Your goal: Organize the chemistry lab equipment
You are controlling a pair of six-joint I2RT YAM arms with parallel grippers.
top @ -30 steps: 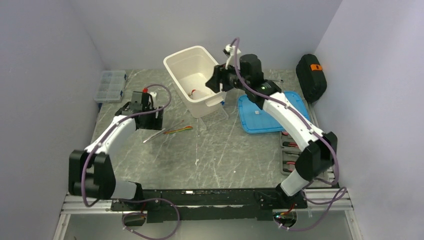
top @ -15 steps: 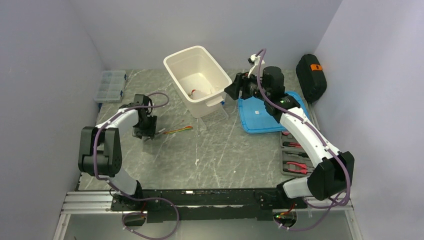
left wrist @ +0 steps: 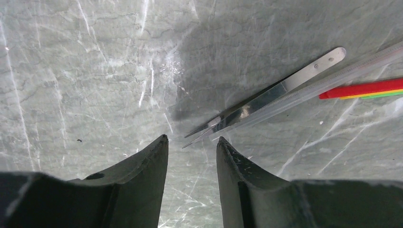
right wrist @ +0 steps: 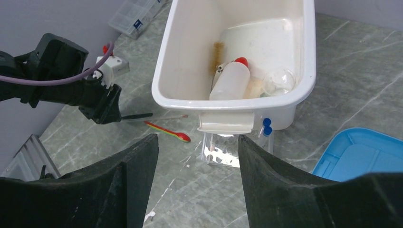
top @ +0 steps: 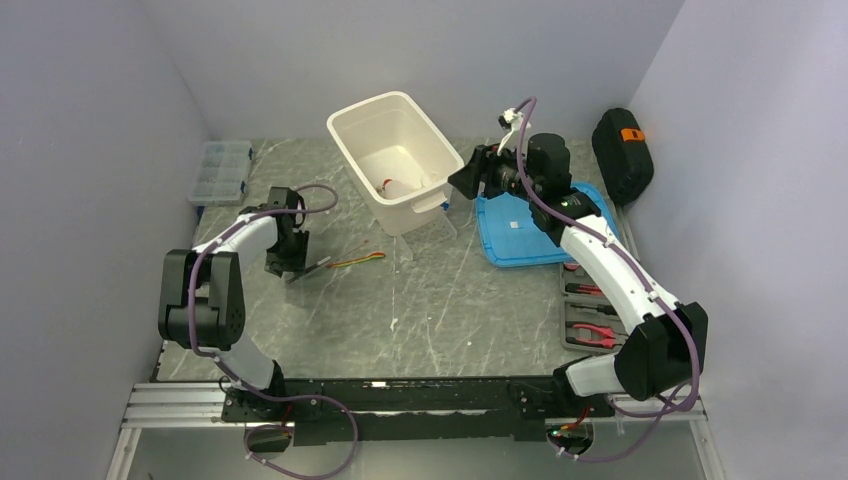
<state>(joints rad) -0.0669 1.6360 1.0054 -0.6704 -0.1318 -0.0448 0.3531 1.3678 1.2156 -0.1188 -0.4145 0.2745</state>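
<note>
- Left gripper [left wrist: 192,140] is down low over the grey marbled table [left wrist: 85,71]. Its fingers [left wrist: 147,175] are partly apart with only bare tabletop in the gap, so it's not pinching anything.
- A pair of flat metal tongs [left wrist: 275,90] lies on the table right in front of it. The pointed tips sit just past the fingertips and aim at the gap, and as far as I can see they're not touching.
- A thin clear plastic tube [left wrist: 332,78] lies right alongside the tongs, with a red, yellow and green strip [left wrist: 366,89] just beyond it.
- Right gripper [right wrist: 197,137] hangs in the air between the white plastic tub [right wrist: 309,57] and the blue plastic tray [top: 530,232]. It faces the tub, fingers spread wide, nothing in them.
- In the tub, a translucent squeeze bottle with red nozzle [right wrist: 232,80] lies on its side, with a round clear glass flask [right wrist: 279,80] beside it. There's also a brownish brush-like thing [right wrist: 218,51] at the bottom, but I can't tell exactly what it is.
- The clear plastic tube rack [right wrist: 221,151] stands on the table, tucked against the tub's outer wall under its handle lip. Blue-capped vials [right wrist: 266,127] sit at one end.
- A small white pad [top: 513,226] sits on the blue tray.
- Clear many-compartment organizer box [top: 220,170] is at back left, a black case [top: 620,155] at back right, and a tray of red-handled hand tools [top: 590,320] runs along the right edge.
</note>
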